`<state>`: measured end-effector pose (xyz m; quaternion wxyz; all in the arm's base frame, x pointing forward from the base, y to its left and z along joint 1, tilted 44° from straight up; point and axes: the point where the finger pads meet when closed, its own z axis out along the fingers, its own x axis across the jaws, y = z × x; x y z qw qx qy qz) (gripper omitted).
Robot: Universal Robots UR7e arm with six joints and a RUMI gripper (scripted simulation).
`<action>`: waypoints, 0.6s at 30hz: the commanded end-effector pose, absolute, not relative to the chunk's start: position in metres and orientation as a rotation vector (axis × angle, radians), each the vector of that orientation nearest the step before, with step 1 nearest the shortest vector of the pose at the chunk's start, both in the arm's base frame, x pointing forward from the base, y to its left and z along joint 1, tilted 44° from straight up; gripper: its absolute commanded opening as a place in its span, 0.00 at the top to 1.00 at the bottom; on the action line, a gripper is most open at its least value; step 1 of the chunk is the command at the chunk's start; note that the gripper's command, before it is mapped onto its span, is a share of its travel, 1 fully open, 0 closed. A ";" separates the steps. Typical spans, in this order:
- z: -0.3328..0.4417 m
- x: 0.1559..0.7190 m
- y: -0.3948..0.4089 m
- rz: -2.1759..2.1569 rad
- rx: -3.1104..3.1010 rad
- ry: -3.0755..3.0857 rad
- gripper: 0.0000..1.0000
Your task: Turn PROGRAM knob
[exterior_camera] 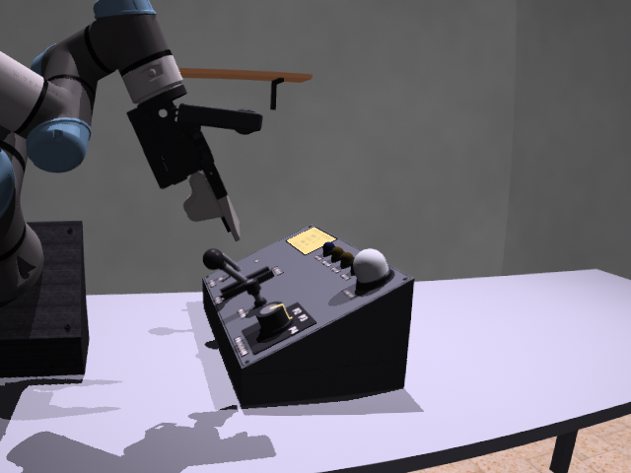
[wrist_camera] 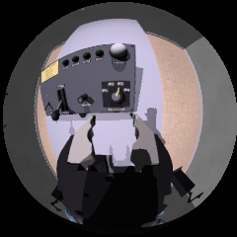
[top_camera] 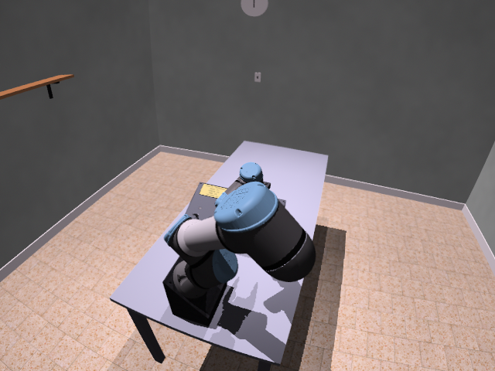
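The dark console (exterior_camera: pixel 311 315) sits on the white table, its sloped panel facing the arm. The PROGRAM knob (exterior_camera: pixel 273 317) is black with a yellow pointer line, low on the panel's near side; it also shows in the wrist view (wrist_camera: pixel 117 93), with small white position labels around it. My gripper (exterior_camera: pixel 216 214) hangs in the air above and behind the console's left end, well clear of the knob. Its fingers stand partly apart with nothing between them. In the top view the arm hides most of the console (top_camera: pixel 207 197).
On the panel are a black lever with a ball tip (exterior_camera: pixel 224 264), a white dome button (exterior_camera: pixel 370 264), a row of small dark buttons (exterior_camera: pixel 337 252) and a yellow label (exterior_camera: pixel 311 237). The arm's black base block (exterior_camera: pixel 40 298) stands at the left.
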<state>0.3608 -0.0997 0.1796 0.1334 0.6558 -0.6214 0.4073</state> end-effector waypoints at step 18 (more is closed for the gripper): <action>0.152 0.373 -0.127 1.172 1.903 -1.801 0.56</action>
